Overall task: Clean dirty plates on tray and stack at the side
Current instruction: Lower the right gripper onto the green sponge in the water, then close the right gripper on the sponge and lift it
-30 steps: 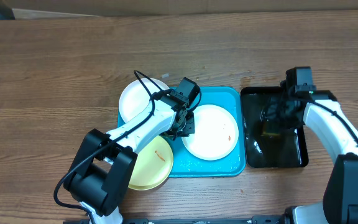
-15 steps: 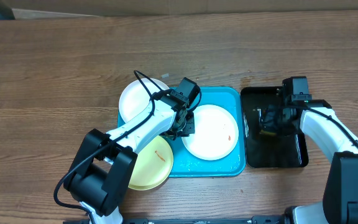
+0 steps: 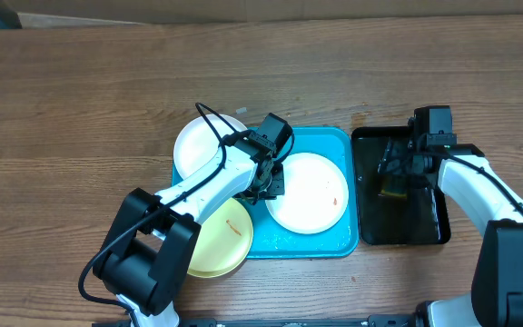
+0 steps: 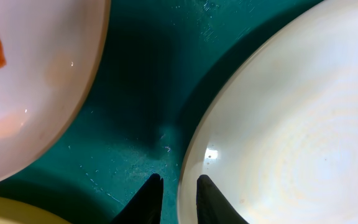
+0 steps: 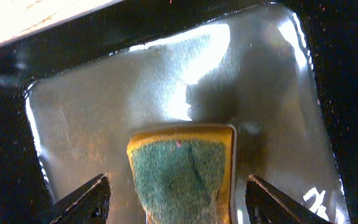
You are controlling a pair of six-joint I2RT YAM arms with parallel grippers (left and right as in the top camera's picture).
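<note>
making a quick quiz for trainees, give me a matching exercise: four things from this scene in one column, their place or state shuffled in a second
Things:
1. sponge
2. pale yellow plate
3. left claw
4. right claw

Places or states:
A. open, holding nothing
B. sticking out over the near edge of the blue tray
C. lying in the black tray
D. part open around the rim of the centre white plate

Pairs: 1-C; 2-B; 3-D; 4-A
</note>
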